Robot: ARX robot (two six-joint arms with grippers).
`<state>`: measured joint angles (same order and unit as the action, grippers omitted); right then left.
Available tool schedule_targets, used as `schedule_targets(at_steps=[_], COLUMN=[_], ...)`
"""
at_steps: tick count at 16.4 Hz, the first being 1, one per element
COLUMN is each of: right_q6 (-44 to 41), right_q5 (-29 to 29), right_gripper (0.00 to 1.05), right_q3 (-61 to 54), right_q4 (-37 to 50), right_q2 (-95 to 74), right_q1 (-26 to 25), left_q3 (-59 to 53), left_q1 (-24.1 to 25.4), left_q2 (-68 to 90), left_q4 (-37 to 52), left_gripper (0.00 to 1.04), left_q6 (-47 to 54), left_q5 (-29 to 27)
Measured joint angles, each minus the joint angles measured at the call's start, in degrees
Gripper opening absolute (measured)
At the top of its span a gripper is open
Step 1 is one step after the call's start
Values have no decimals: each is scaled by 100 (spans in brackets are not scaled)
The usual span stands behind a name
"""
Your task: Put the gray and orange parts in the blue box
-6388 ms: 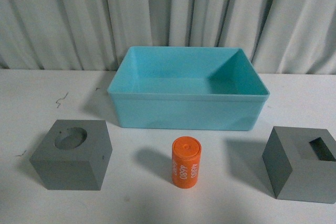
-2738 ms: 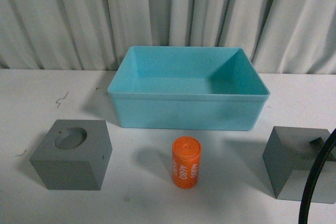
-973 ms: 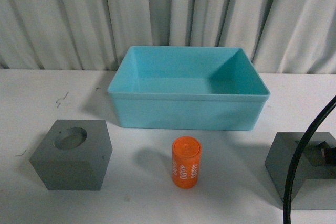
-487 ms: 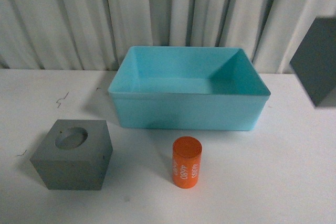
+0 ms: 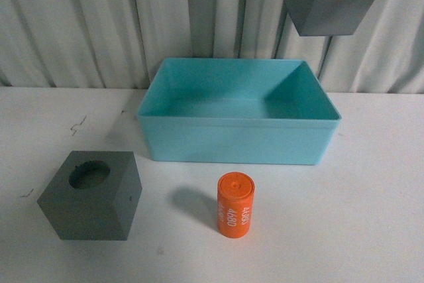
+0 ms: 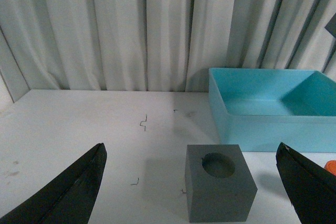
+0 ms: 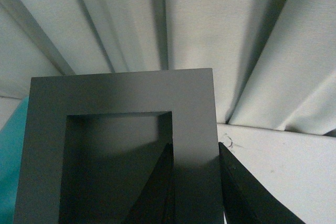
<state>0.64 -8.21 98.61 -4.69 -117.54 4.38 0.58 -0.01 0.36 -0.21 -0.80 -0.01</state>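
The square-recess gray cube (image 5: 328, 4) is held high, seemingly over the far right corner of the blue box (image 5: 235, 140), presumably so the rim is cleared before lowering. 1 cube wall is clamped by the right end effector (image 7: 194, 192), with 1 finger inside the recess. The left end effector (image 6: 190, 153) is spread wide and holds nothing. The round-recess gray cube (image 5: 89, 197) and the orange cylinder (image 5: 235, 205) are left on the tabletop (image 5: 371, 217), in front of the box.

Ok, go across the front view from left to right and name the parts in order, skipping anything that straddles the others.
gray cube with the round recess → orange cylinder → gray cube up in the air. The blue box spans the middle behind the cylinder, so it is left out.
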Motion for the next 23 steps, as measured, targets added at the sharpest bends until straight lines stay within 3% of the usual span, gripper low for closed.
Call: schedule_targets(at_steps=[14, 15, 21, 22, 23], right_q6=[1097, 1169, 1237, 1241, 1239], right_q5=[396, 345, 356, 411, 450], right_gripper=[19, 23, 93, 100, 97], right_q3=[549, 584, 505, 334, 144], right_q4=[-22, -74, 111, 262, 437], right_q2=[-1276, -1318, -1322, -1207, -1012], right_q1=[426, 424, 413, 400, 352], left_q3=[0, 0, 0, 0, 0], left_q1=[0, 0, 0, 0, 0], left_q2=[0, 0, 0, 0, 0], left_q4=[-2, 0, 0, -2, 0], left_gripper=[98, 98, 98, 98, 98], left_q6=[2, 2, 2, 2, 2], left_q5=[2, 2, 0, 2, 0])
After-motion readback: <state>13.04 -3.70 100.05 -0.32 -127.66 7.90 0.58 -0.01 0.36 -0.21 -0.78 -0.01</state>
